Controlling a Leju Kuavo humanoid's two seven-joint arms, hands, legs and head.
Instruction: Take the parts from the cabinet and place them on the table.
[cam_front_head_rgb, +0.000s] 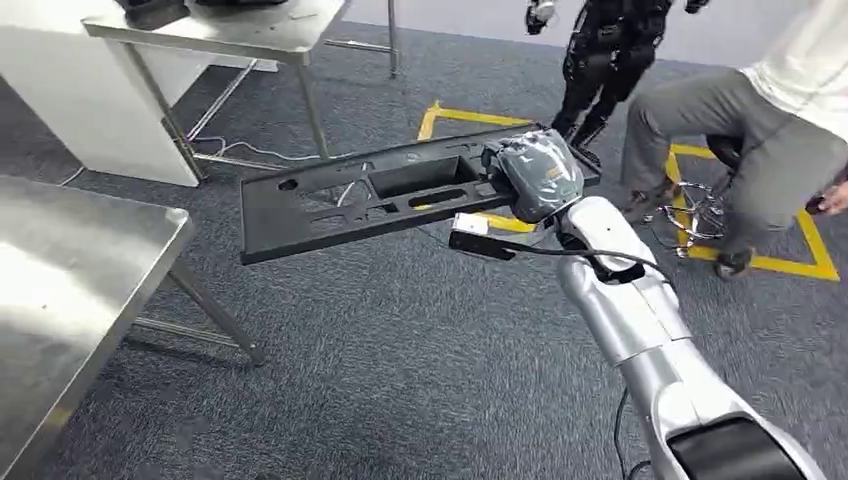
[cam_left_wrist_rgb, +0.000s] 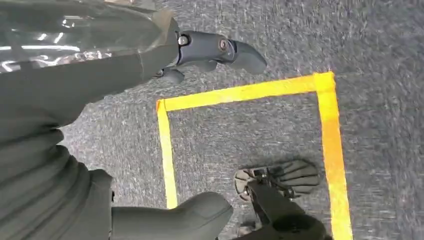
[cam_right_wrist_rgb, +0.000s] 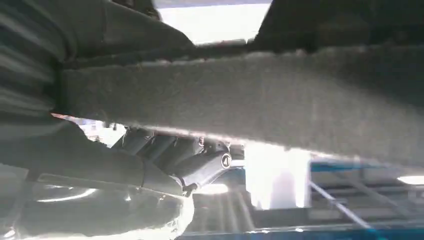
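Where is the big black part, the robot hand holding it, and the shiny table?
black part (cam_front_head_rgb: 330, 205), head view, on its flat left half.
right hand (cam_front_head_rgb: 540, 175), head view, on the grey back of the hand.
shiny table (cam_front_head_rgb: 70, 270), head view, on its bare metal top.

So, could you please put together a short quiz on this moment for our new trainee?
1. True or false: the long black part is already lying on the steel table.
2. Which hand grips the black part?
A. left hand
B. right hand
C. a person's hand
3. Fill in the missing word: on the grey carpet, the lines of tape are ____.

Key
1. False: it is held in the air over the carpet, apart from the table.
2. B. The left hand hangs over the floor, holding nothing.
3. yellow
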